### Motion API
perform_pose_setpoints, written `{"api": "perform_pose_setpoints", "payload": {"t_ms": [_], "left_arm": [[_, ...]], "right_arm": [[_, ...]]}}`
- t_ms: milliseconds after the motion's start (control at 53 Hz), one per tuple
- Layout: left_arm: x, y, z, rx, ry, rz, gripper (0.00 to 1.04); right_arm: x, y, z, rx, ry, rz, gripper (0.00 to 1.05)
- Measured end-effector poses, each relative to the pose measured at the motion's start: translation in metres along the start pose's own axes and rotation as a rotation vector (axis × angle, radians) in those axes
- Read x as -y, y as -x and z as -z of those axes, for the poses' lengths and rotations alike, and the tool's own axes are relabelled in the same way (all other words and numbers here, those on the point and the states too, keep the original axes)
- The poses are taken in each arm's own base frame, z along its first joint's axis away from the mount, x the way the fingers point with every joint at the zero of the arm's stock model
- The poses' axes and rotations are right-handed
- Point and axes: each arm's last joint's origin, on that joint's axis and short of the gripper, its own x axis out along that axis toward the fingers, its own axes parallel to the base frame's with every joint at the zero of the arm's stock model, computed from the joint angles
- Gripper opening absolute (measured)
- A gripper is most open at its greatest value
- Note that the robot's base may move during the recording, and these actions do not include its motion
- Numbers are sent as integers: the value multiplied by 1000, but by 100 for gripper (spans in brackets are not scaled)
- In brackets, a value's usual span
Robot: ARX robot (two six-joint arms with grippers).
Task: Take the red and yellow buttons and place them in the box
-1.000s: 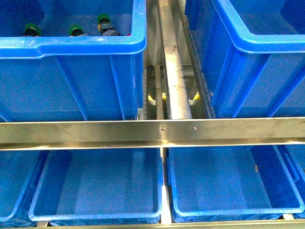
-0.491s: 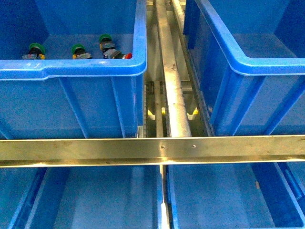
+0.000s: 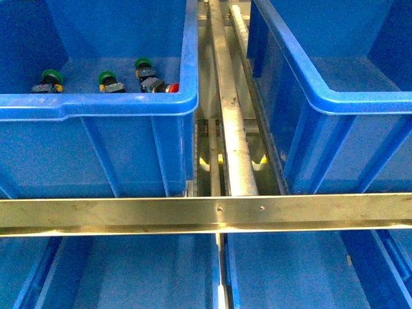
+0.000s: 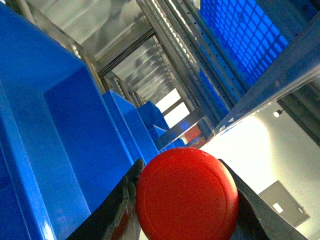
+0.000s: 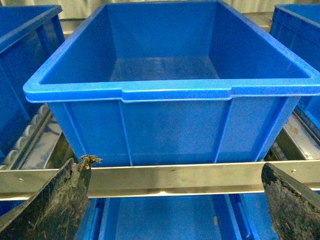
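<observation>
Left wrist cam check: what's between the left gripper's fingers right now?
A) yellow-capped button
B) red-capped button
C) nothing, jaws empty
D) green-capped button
B: in the left wrist view, the round cap of a red button fills the gap between the dark fingers of the left gripper.

right gripper (image 5: 175, 167): two flat black fingers (image 5: 50, 207), wedge-shaped, faces scuffed grey and pitted; tan frayed fleck (image 5: 90, 160) at one tip, possibly torn padding. left gripper (image 4: 186, 200): dark, slightly glossy left fingers (image 4: 117, 215), only edges in view.
</observation>
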Motion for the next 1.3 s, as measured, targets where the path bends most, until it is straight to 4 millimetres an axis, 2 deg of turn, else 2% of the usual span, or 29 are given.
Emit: {"api": "perform_pose_setpoints", "payload": {"t_ms": [113,302,472,528,623,660,717,774,811,887,1019,1189,1302], "left_arm": [[-10,6,2,32,50,12,33],[-32,6,13,12,114,-26,33],[-32,-3,10,-8,119,-13,33],[-29,-7,7,-8,112,4,33],[-22,-15,3,-10,104,39,33],[-19,-18,3,-13,100,51,33],[-15,-23,2,-23,98,67,33],[-11,-28,2,-27,99,76,33],[-10,-30,2,-28,100,79,33],[-10,-33,4,-32,102,84,33],[-13,-35,6,-19,110,74,33],[-13,-39,14,-14,119,84,33],[-10,-41,16,-3,122,95,33]], "right_arm": [[0,0,0,0,0,0,99],[0,0,0,0,0,0,99],[0,0,0,0,0,0,99],[1,-3,-4,37,18,114,99],[11,-19,-32,165,25,395,99],[14,-27,-48,205,13,429,99],[17,-44,-74,250,-1,441,99],[15,-65,-102,291,-27,378,99],[13,-74,-114,298,-51,348,99],[7,-92,-130,284,-135,302,99],[-7,-115,-144,256,-459,171,99],[-34,-139,-153,314,-993,39,99],[-55,-152,-150,314,-1211,-36,99]]}}
